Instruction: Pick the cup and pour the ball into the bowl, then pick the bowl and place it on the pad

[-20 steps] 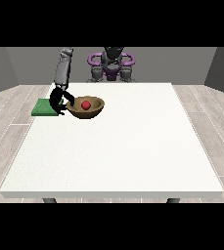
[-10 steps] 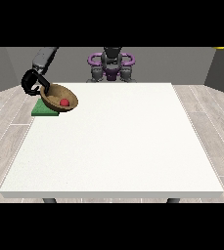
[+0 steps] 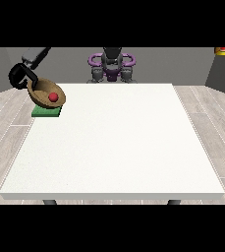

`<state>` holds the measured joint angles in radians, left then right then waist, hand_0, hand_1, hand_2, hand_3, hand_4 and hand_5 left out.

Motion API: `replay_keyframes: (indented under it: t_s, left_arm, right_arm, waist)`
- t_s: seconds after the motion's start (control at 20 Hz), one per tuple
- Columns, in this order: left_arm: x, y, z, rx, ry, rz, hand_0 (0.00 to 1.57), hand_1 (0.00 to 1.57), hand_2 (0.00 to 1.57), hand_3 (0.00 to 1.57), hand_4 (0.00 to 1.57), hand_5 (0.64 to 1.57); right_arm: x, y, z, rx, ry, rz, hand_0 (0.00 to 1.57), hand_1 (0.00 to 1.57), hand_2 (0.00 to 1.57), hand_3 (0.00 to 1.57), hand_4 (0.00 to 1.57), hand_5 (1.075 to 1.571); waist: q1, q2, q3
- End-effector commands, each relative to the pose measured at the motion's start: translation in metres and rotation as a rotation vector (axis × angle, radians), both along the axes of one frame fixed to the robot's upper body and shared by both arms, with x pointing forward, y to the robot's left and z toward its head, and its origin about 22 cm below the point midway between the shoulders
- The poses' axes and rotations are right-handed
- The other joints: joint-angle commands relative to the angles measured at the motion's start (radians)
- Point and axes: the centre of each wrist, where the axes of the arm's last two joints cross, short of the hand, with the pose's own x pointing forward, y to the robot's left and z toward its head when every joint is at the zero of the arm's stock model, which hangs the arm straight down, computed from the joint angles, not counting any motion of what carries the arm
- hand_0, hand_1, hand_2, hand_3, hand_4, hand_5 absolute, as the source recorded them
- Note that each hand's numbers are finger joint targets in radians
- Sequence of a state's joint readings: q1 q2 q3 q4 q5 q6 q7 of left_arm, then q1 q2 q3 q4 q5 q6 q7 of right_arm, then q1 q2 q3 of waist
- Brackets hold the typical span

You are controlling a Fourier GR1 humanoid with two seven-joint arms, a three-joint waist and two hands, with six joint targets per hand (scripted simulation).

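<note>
A brown wooden bowl (image 3: 42,89) hangs tilted in the air over the far-left corner of the white table (image 3: 114,142). A red ball (image 3: 53,97) lies inside it. The black hand at the view's left (image 3: 19,77) is curled round the bowl's far-left rim. A green pad (image 3: 46,112) lies flat on the table just below the bowl, partly hidden by it. A yellow and red cup shows partly at the top right corner. A bit of the other hand shows at the view's right.
The robot's torso (image 3: 112,64) stands behind the table's far edge. A small yellow and red cup (image 3: 222,50) sits at the top right corner, off the table. Wooden floor surrounds the table.
The hand has carried the bowl with the ball leftward and upward, from beside the pad to above it, tilting it more.
</note>
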<state>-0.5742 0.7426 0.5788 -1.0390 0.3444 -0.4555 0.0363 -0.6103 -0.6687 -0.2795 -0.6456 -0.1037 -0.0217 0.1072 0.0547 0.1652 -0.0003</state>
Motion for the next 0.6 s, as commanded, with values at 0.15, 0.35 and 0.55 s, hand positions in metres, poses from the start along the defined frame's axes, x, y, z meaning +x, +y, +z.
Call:
replay_keyframes:
  t_s: [0.15, 0.35, 0.55]
  left_arm:
    - [-0.01, 0.005, -0.015, 0.015, -0.005, 0.011, 0.0, 0.0, 0.0, 0.0, 1.22, 1.553]
    - [-0.012, 0.013, -0.011, 0.017, -0.023, -0.029, 0.0, 0.0, 0.0, 0.0, 1.21, 1.553]
    - [-0.006, 0.006, -0.016, 0.018, -0.001, -0.003, 0.0, 0.0, 0.0, 0.0, 1.21, 1.555]
  right_arm:
    - [-0.025, -0.019, -0.031, 0.056, -0.015, -0.035, 1.57, 1.57, 1.57, 0.49, 1.07, 1.568]
    - [-0.014, 0.0, -0.04, 0.101, -0.03, -0.035, 1.57, 1.57, 1.57, 0.44, 1.06, 1.569]
    - [-0.005, 0.02, -0.049, 0.135, 0.0, -0.006, 1.57, 1.57, 1.57, 0.54, 1.02, 1.571]
  waist:
    - [0.007, 0.004, 0.0012]
    - [0.029, 0.041, 0.0008]
    - [0.009, 0.015, 0.0009]
